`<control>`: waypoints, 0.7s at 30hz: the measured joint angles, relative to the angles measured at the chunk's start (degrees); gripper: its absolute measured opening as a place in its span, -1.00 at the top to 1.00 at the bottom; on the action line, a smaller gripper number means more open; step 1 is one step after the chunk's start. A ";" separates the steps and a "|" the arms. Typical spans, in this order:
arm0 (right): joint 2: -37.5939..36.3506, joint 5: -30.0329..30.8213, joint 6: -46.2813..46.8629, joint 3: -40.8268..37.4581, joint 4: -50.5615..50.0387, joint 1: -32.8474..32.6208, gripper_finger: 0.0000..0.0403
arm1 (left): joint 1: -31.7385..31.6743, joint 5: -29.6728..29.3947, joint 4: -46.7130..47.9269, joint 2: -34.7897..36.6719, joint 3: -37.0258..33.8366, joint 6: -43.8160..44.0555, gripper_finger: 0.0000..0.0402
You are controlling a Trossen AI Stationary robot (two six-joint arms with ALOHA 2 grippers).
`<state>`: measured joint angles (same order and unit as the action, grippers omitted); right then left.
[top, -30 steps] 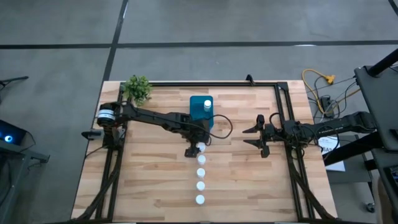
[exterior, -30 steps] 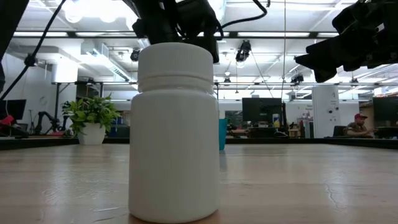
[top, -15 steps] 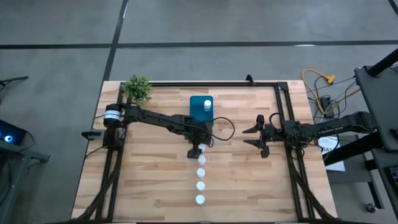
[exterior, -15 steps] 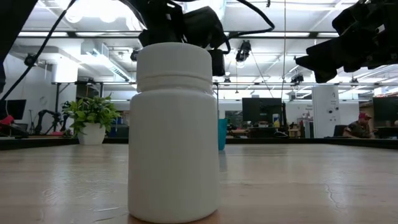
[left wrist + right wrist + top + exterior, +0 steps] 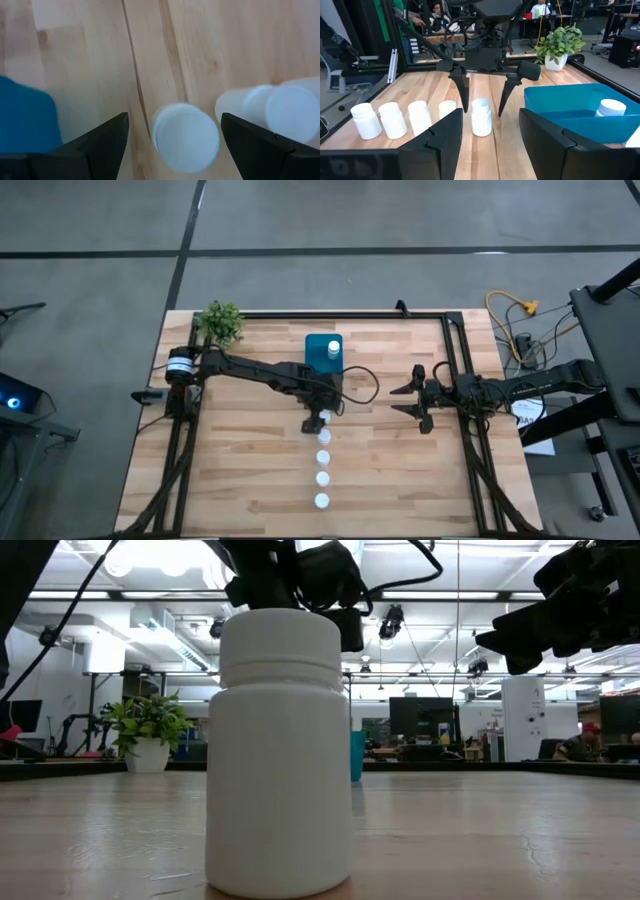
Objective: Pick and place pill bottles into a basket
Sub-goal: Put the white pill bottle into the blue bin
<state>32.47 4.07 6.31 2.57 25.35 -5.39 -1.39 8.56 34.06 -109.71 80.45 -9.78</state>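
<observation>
Several white pill bottles stand upright in a row on the wooden table, from near the basket toward the near edge (image 5: 322,478). The one nearest the basket (image 5: 481,122) stands between the fingers of my left gripper (image 5: 483,112), which is open and slants down over it. Its round cap (image 5: 186,140) shows a gap to each finger. The teal-blue basket (image 5: 318,358) stands at the far middle of the table with one bottle (image 5: 333,350) inside. My right gripper (image 5: 408,401) waits open and level at the right of the table, touching nothing.
A potted green plant (image 5: 221,322) stands at the table's far left corner. A dark metal frame (image 5: 455,350) runs along the table's far and side edges. In the low view the nearest bottle (image 5: 280,750) fills the foreground. Bare wood lies left and right of the row.
</observation>
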 joint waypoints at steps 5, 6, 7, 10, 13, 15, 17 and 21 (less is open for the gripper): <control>0.00 -0.01 0.02 -0.02 -0.07 0.00 0.08 | 0.00 -0.02 0.59 0.00 0.40 0.02 -0.49; 0.00 0.00 0.06 0.00 -0.07 0.00 0.08 | 0.00 -0.02 0.57 0.00 0.42 0.04 -0.49; 0.00 0.01 0.15 0.00 -0.09 0.00 0.08 | 0.00 -0.02 0.66 0.00 0.43 0.09 -0.49; 0.00 -0.01 0.17 0.00 -0.10 0.00 0.08 | 0.00 -0.02 0.90 0.00 0.43 0.34 -0.49; 0.00 -0.01 0.17 0.00 -0.10 0.00 0.08 | 0.00 -0.02 1.01 0.02 0.25 0.39 -0.49; 0.00 0.00 0.15 0.00 -0.12 0.00 0.08 | 0.00 0.00 1.01 0.02 0.25 0.41 -0.49; 0.00 0.01 0.15 -0.02 -0.14 0.00 0.08 | 0.00 0.17 0.97 0.02 0.28 0.44 -0.48; 0.00 0.00 0.14 0.00 -0.18 0.00 0.08 | 0.00 1.31 0.99 0.02 0.17 0.46 -0.40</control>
<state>32.47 4.07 6.45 2.56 25.17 -5.39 -1.39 9.87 35.05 -109.69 80.62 -9.32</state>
